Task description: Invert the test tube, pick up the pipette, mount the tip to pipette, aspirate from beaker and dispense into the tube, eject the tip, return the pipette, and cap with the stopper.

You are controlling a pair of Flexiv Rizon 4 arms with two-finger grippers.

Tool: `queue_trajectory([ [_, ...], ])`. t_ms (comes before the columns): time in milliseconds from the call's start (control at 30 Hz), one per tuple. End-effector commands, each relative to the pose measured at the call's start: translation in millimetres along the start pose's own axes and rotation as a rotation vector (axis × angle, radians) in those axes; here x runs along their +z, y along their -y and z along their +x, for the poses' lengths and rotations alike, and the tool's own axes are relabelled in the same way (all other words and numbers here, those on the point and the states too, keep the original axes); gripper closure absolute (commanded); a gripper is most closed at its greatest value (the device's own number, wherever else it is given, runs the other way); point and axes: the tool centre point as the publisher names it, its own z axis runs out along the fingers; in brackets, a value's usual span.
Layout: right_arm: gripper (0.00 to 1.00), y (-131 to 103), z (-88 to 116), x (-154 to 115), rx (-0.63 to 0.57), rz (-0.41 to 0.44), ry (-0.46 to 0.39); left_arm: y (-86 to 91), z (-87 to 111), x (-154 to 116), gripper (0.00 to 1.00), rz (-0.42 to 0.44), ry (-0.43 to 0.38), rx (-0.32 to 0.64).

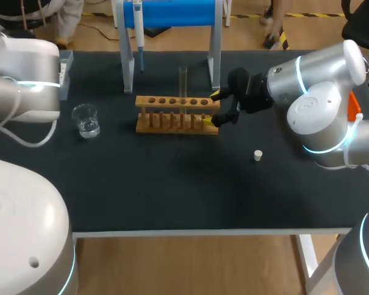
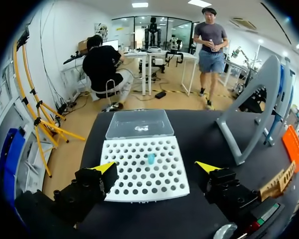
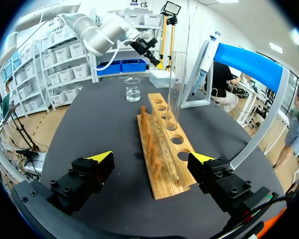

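My right gripper (image 1: 212, 108) is spread wide and holds nothing. The near end of the wooden rack (image 1: 172, 101) sits between its two fingers and is not being squeezed. The glass tube (image 3: 177, 82) stands straight up in one hole of that rack. It is ahead of my right gripper, down the long line of the rack. Its long side points up and down, so my fingers would have to go forward along the rack to reach it. The pipette (image 1: 138, 27) also hangs up and down, on the blue stand (image 1: 172, 12) behind the rack, past the tube. I think my right arm is better placed for both. My left gripper (image 2: 157, 167) is spread wide and empty too. It hangs over the white tray of holes (image 2: 139, 186), where one small blue tip (image 2: 151, 159) stands. The glass cup (image 1: 86, 120) sits off the rack's far end. The little white stopper (image 1: 257, 155) lies alone on the table (image 1: 172, 184), near my right arm.
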Motion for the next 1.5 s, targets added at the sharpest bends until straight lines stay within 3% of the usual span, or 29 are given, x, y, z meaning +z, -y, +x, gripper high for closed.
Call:
queue_trajectory([
  [33, 0.0, 0, 0, -1, 0.0, 0.002, -0.002, 2.3, 2.1, 3, 0.0, -0.016, 0.006, -0.004],
  [233, 0.0, 0, 0, -1, 0.0, 0.002, -0.002, 4.3, -0.5, 7, 0.0, -0.013, 0.009, -0.008],
  [267, 0.0, 0, 0, -1, 0.0, 0.002, -0.002, 4.7, -0.9, 7, 0.07, -0.013, 0.009, -0.009],
  [300, 0.0, 0, 0, -1, 0.0, 0.002, -0.002, 5.0, -1.4, 8, 0.33, -0.013, 0.009, -0.009],
  [333, 0.0, 0, 0, -1, 0.0, 0.002, -0.002, 5.2, -1.8, 8, 0.37, -0.013, 0.01, -0.009],
  [433, 0.0, 0, 0, -1, 0.0, 0.002, -0.002, 5.9, -3.0, 10, 0.31, -0.014, 0.011, -0.009],
  [800, 0.0, 0, 0, -1, 0.0, 0.002, -0.002, 6.6, -0.1, 18, 0.32, -0.019, 0.006, 0.005],
  [1500, 0.0, 0, 0, -1, 0.0, 0.002, -0.002, 10.3, 0.7, 28, 0.51, -0.024, 0.005, 0.013],
])
